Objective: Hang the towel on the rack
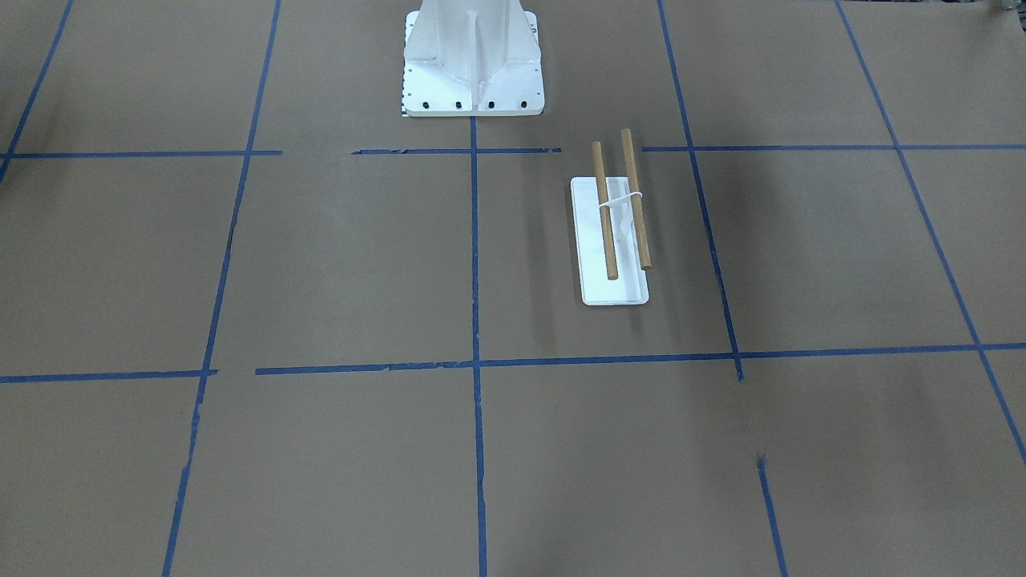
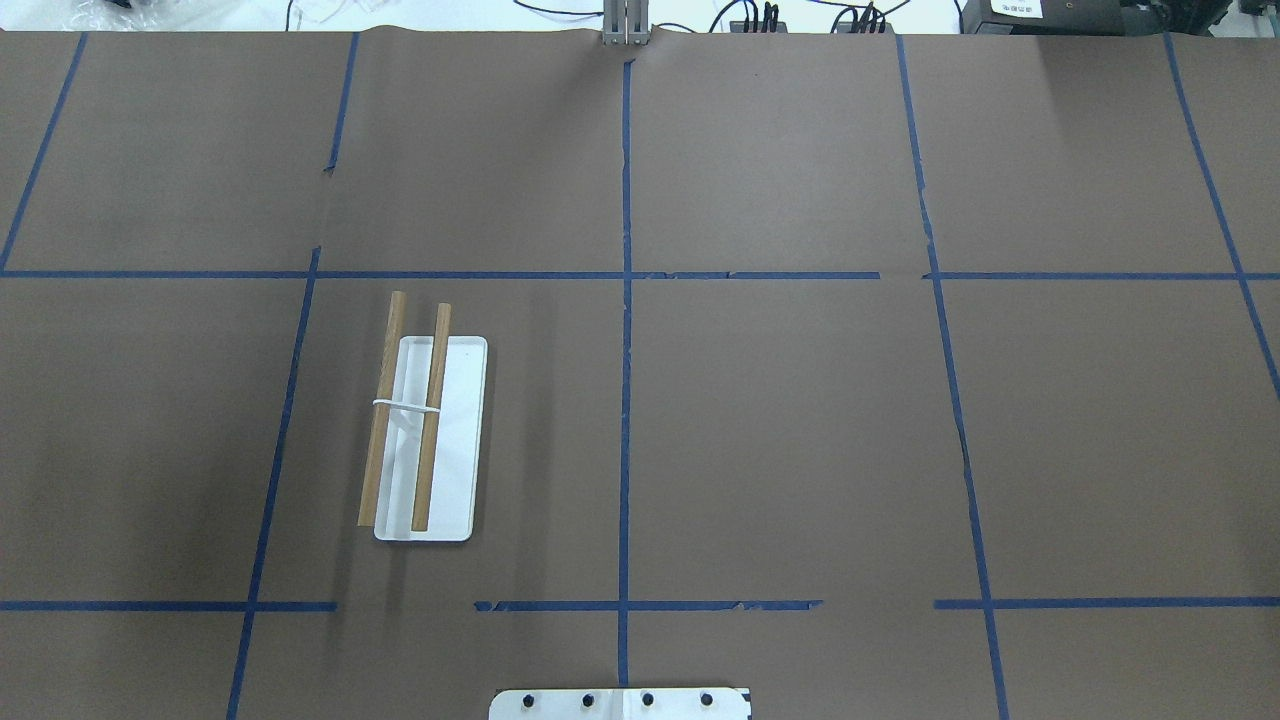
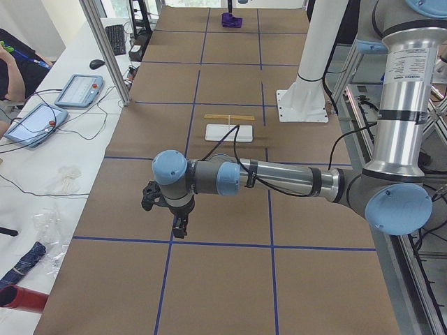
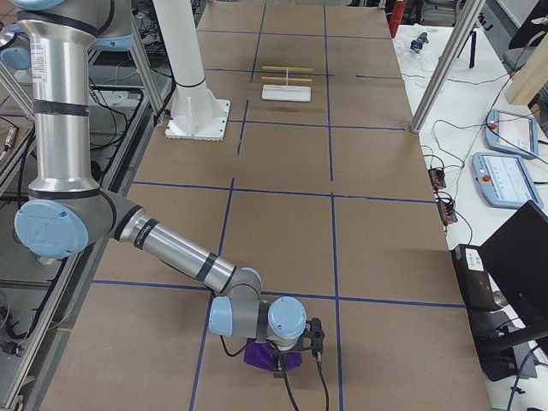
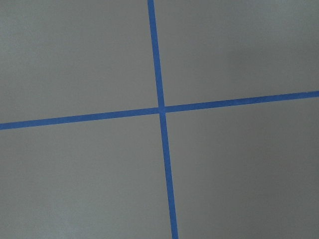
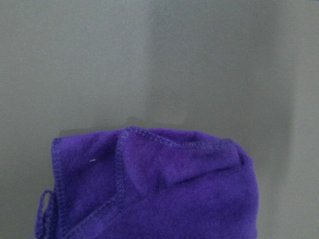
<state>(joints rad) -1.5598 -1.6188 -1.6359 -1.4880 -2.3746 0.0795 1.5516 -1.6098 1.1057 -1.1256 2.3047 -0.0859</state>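
The towel (image 4: 260, 354) is a bunched purple cloth on the table near the robot's right end; it fills the lower part of the right wrist view (image 6: 164, 189), with a thin loop at its left corner, and shows far off in the exterior left view (image 3: 231, 21). My right gripper (image 4: 278, 368) is down at the towel; I cannot tell whether it is open or shut. The rack (image 1: 613, 284), two wooden dowels on a white base, stands bare (image 2: 455, 440) (image 3: 229, 132) (image 4: 286, 93). My left gripper (image 3: 180, 228) hangs over bare table far from the rack; I cannot tell its state.
A large white bolted pedestal (image 1: 473, 72) (image 2: 620, 703) stands at the robot's side near the rack. Blue tape lines (image 5: 160, 109) grid the brown table. Tablets and cables (image 3: 77, 91) lie on the operators' side bench.
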